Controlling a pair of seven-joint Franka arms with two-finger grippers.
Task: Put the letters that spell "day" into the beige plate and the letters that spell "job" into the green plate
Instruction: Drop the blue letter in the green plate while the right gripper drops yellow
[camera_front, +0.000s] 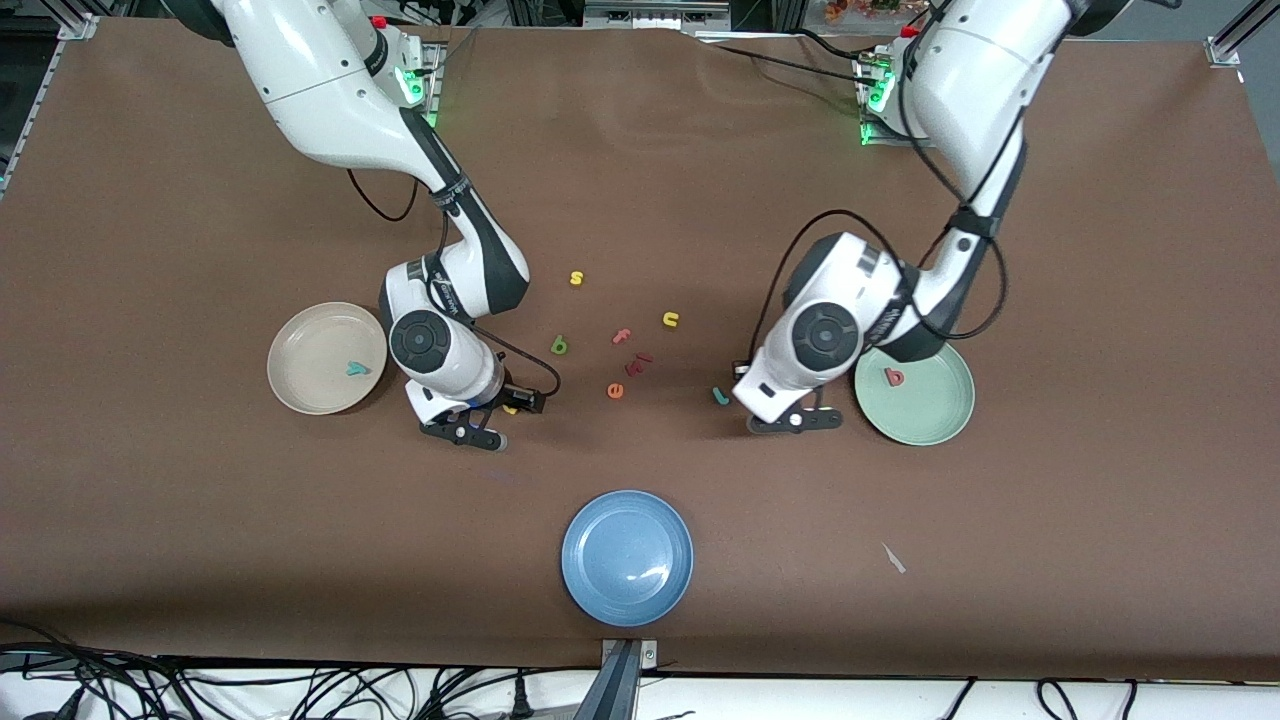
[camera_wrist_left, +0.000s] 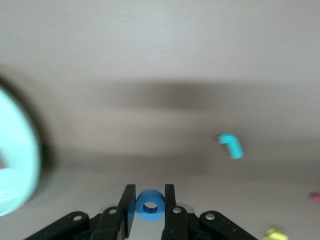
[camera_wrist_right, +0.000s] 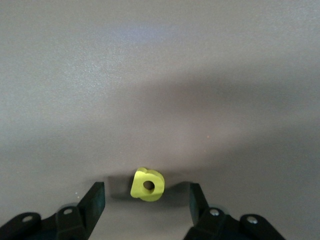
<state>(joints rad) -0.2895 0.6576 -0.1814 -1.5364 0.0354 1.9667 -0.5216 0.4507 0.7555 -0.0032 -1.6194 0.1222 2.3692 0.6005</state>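
On beige plate (camera_front: 300, 345): teal y (camera_front: 357, 369); green plate (camera_front: 940, 415): salmon b (camera_front: 895, 377).

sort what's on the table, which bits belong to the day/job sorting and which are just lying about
Job:
- beige plate, teal y in it
- green plate, salmon-red b in it
- blue o, in left gripper
- yellow a, between right gripper fingers
- green d
- teal j

Lying about:
- blue plate
- yellow s
- yellow u
- pink f
- orange e
- dark red letter

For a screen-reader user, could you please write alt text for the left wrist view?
The left gripper is shut on a small blue ring-shaped foam letter o above the brown table. A teal hook-shaped foam letter j lies on the table, and the pale green plate's rim shows at the edge.
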